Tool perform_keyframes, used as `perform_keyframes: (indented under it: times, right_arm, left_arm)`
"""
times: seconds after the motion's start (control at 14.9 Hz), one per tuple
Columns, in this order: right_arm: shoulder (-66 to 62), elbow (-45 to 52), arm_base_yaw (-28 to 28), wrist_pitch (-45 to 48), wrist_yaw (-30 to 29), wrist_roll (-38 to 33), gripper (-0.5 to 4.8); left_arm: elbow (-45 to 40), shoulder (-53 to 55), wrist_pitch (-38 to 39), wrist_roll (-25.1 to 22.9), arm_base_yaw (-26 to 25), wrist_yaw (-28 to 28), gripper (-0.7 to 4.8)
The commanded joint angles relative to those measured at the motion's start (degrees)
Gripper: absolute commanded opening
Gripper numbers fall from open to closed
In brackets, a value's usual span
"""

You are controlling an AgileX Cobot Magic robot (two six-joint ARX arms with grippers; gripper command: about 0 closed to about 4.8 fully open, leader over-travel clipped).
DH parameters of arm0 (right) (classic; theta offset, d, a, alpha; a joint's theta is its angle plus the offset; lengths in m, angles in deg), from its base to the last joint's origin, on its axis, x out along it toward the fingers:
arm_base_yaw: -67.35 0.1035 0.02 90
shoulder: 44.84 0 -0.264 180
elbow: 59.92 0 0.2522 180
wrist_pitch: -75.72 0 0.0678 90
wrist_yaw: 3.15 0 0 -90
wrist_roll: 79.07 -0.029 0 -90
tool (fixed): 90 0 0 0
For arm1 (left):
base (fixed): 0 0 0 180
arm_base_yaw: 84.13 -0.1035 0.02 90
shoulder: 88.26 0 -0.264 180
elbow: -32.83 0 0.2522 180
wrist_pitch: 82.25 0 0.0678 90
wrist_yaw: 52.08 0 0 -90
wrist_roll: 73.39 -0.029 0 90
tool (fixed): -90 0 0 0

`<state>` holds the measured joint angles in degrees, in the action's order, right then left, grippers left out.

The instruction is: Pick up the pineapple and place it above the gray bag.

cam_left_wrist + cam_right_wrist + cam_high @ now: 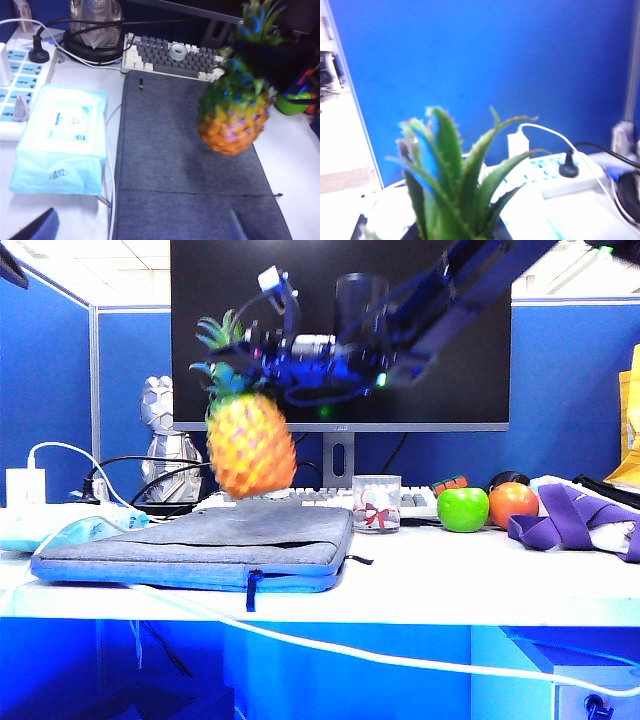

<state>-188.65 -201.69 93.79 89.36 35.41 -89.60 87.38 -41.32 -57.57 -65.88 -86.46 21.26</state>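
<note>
Pineapple [248,445] hanging in air over gray bag [200,545], not touching, so it can be lowered onto it. Right gripper [262,352] reaching across, clamping crown, letting body dangle tilted. Skin showing orange-yellow, diamond-patterned; leaves spiky green. Left gripper [140,227] hovering over bag's near edge, jaws spread wide, carrying nothing.

This is an office cubicle set up as a desk workstation. Blue partition walls [560,370] enclose a white desk [430,580]. A large dark monitor [340,335] stands at the back on a stand, with a keyboard [172,56] just in front of it. To the left of the monitor lies a white power strip [20,82] with plugged-in cables, and a pack of wet wipes [62,140] rests near the strip.
</note>
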Motion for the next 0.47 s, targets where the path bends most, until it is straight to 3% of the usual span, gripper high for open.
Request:
perform_keyframes:
  times: [0.07,0.27,0.47]
  right_arm:
    - [-2.78,-0.61,0.22,12.74,0.81,-2.25,-0.01]
    - [-6.75,-0.63,0.20,21.18,5.09,-9.33,-0.01]
    - [-8.83,-0.61,0.37,21.99,5.49,-10.12,-0.01]
  left_arm:
    - [0.28,-0.09,-1.01,0.00,0.04,-0.07,4.79]
    - [0.20,0.04,-0.92,0.04,0.04,-0.09,4.79]
    - [-0.46,0.17,-0.94,0.02,0.04,-0.09,4.79]
